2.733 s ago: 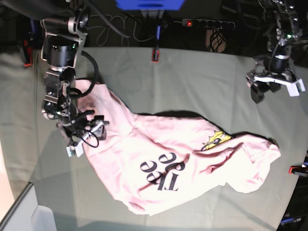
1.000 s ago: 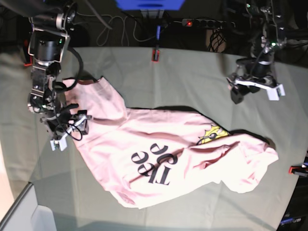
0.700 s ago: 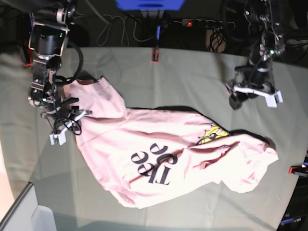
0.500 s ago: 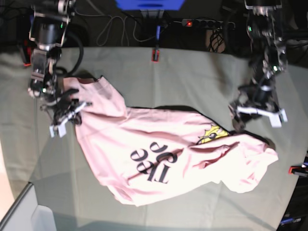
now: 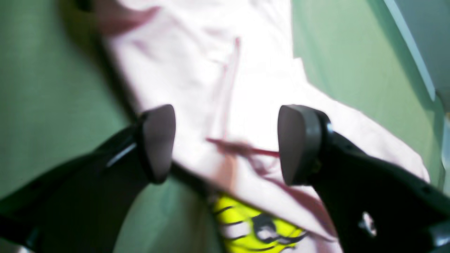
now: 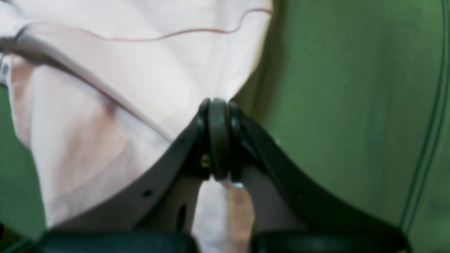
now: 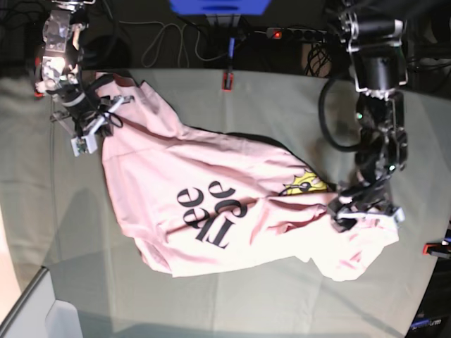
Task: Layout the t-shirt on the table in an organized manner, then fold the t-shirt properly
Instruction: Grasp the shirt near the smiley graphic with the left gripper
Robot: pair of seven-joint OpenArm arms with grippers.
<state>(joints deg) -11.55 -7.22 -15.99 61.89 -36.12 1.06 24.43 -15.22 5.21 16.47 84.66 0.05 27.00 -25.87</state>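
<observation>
The t-shirt [image 7: 232,211] is lying crumpled across the middle of the table [image 7: 282,105], front up with the black lettering [image 7: 204,215] and yellow cartoon [image 7: 304,186] showing. The right gripper [image 6: 218,138] is pinching the shirt's edge with its jaws pressed together, at the far left corner in the base view. The left gripper [image 5: 225,144] is hanging wide open just over the bunched fabric beside the cartoon, holding nothing. Judgement: the layout step is in hand. The left gripper should be closing on a single hem layer, not a fold, then both pulling apart low and evenly until creases flatten.
</observation>
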